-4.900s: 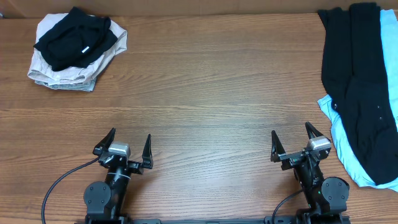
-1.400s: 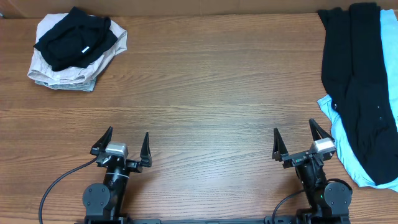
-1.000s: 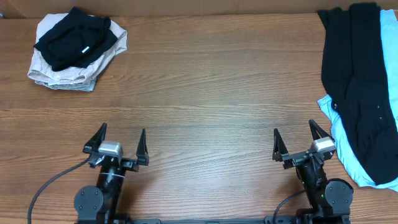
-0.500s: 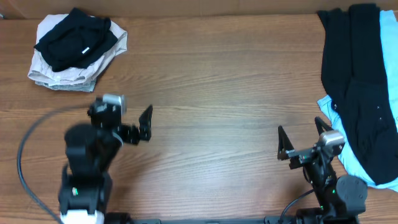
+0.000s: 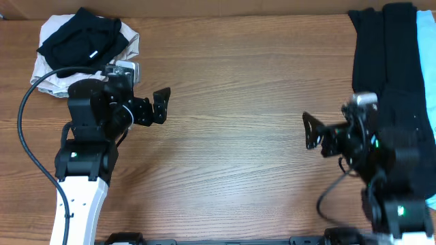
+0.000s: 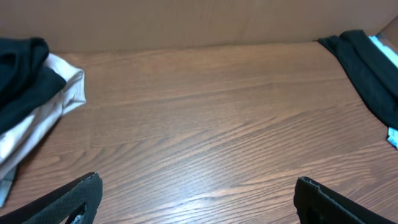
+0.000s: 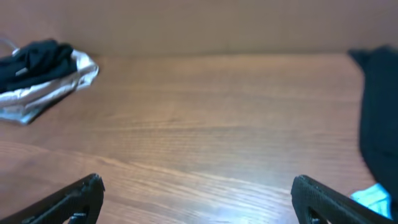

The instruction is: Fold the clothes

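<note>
A large black garment (image 5: pixel 387 64) lies along the table's right edge over a light-blue tee (image 5: pixel 426 41). It also shows in the left wrist view (image 6: pixel 367 68) and the right wrist view (image 7: pixel 380 112), with a bit of the tee (image 7: pixel 372 198) under it. My left gripper (image 5: pixel 158 107) is open and empty (image 6: pixel 199 202), raised over bare wood just right of the folded pile. My right gripper (image 5: pixel 315 133) is open and empty (image 7: pixel 199 199), raised just left of the black garment.
A folded pile (image 5: pixel 82 41) of black cloth on beige cloth sits at the back left corner, seen in the left wrist view (image 6: pixel 31 93) and the right wrist view (image 7: pixel 43 68). A brown wall runs along the table's far edge.
Both arms have lifted from their rest at the front edge and moved toward the back of the table, the left toward the folded pile, the right toward the black garment. Both grippers stay open.
</note>
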